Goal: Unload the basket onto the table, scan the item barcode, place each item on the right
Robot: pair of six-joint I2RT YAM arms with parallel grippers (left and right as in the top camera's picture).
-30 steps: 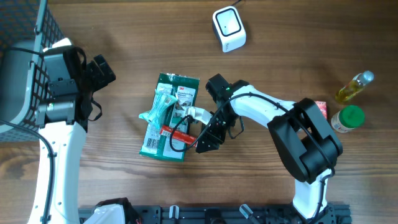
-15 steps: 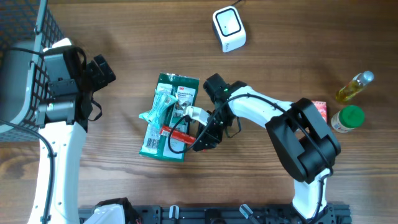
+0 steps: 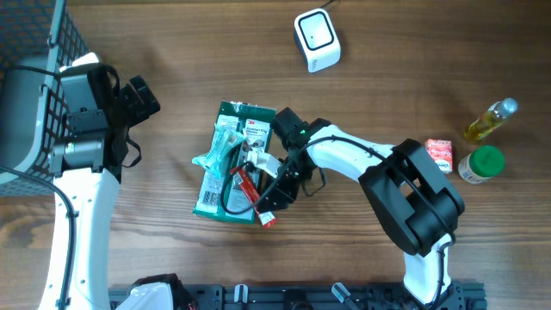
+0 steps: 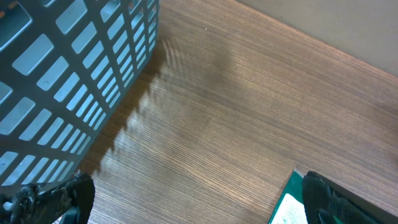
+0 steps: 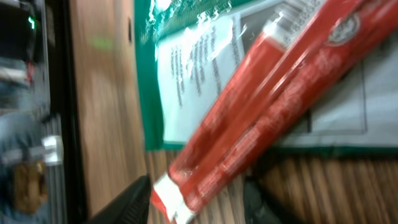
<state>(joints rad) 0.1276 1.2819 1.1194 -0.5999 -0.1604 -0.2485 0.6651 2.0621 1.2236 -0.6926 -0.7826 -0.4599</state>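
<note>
Right gripper (image 3: 267,205) fingers are open around the red stick packet (image 5: 267,99) over the green package (image 3: 245,114). Left gripper (image 3: 145,97) sits well left of that package, fingers spread wide.

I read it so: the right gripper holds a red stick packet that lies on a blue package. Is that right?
Not quite. The package is green, not blue, as the overhead view shows. The right gripper does not hold the red stick packet lying on it.

3M logo on the green package (image 3: 244,116)
</note>
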